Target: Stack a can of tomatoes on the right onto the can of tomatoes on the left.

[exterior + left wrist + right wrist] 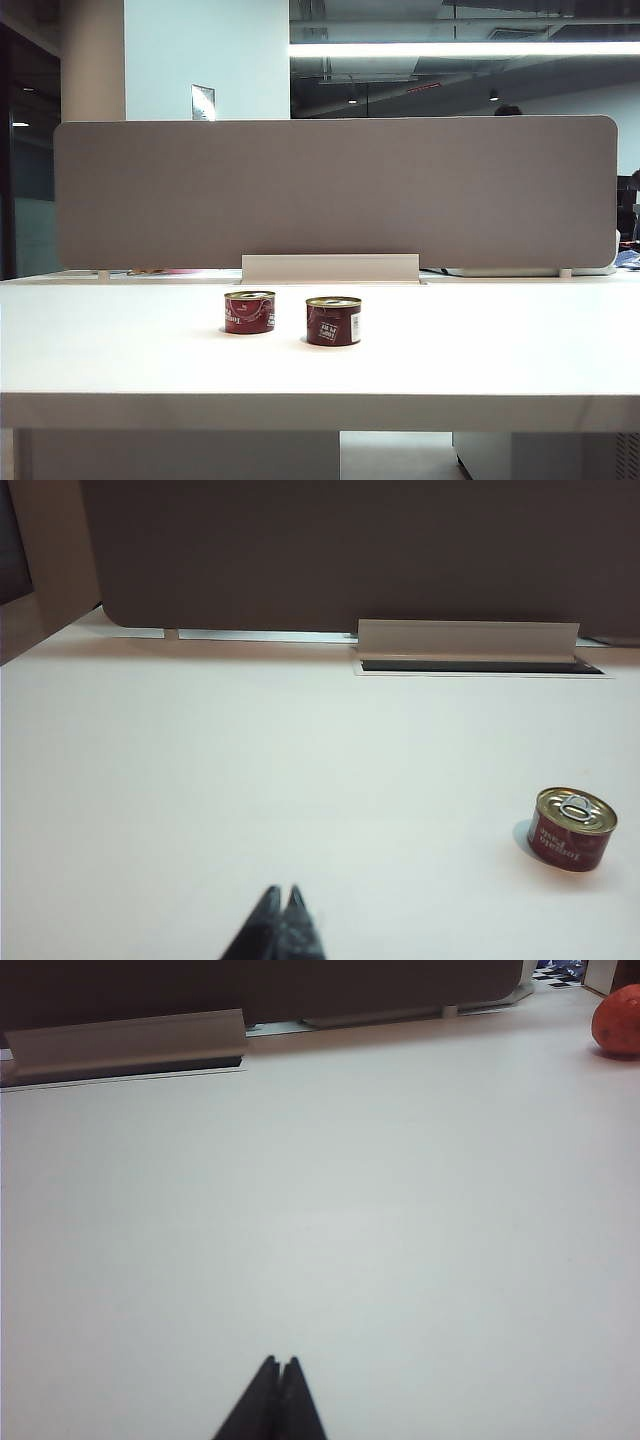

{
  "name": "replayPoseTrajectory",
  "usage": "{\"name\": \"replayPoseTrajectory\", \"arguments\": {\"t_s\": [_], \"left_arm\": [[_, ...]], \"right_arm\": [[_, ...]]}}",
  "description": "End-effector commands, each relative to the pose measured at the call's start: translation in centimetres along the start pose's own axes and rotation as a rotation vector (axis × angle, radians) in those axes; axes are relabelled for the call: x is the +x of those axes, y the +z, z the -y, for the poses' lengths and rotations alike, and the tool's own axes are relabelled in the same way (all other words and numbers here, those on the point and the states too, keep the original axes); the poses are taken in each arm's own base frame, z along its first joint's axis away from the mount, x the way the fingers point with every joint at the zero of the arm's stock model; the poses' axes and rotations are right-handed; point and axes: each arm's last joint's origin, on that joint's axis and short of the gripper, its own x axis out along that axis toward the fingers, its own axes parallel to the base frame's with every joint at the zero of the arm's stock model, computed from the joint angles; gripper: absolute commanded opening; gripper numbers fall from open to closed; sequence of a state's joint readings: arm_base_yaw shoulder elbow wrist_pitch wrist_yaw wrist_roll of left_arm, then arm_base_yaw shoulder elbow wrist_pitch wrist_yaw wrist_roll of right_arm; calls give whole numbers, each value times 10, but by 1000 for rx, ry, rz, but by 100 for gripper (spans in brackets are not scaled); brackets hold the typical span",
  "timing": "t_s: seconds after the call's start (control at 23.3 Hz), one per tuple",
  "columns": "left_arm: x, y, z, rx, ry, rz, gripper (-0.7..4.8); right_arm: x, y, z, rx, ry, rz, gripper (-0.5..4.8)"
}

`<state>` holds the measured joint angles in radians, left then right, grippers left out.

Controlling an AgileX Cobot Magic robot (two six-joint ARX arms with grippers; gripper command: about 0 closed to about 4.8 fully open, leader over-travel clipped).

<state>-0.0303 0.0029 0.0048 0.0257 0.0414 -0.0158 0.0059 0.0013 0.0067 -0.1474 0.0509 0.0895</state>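
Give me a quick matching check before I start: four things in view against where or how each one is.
Things:
1. left can
2. right can
3. orange object
4. right gripper

States:
A. shut, holding nothing
B. nearer the table's front edge, white label showing
C. far corner of the right wrist view
D. closer to the grey partition

Pairs: 1-D, 2-B, 3-C, 4-A

A ceiling light strip [460, 48] glows overhead, glaring slightly; my table [500, 340] is bright and evenly lit. Both cans cast faint, short shadows. My wrist views are soft, slightly hazy, cooler in tint.
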Motion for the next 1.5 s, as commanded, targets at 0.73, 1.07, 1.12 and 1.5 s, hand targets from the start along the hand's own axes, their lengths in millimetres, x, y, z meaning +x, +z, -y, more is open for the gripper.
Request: {"name": "replayPoseTrajectory", "arguments": {"t_s": [0.73, 1.07, 1.12, 1.5], "left_arm": [[0, 2, 0, 2, -3, 15, -6], [0, 2, 0, 1, -3, 15, -6], [0, 2, 0, 1, -3, 15, -6], [0, 3, 1, 2, -39, 20, -6]], "right_arm": [[0, 0, -2, 49, 57, 15, -6], [-3, 13, -5, 48, 142, 72, -6], [-4, 15, -6, 47, 146, 82, -6], [-7, 59, -17, 39, 218, 64, -6]]}}
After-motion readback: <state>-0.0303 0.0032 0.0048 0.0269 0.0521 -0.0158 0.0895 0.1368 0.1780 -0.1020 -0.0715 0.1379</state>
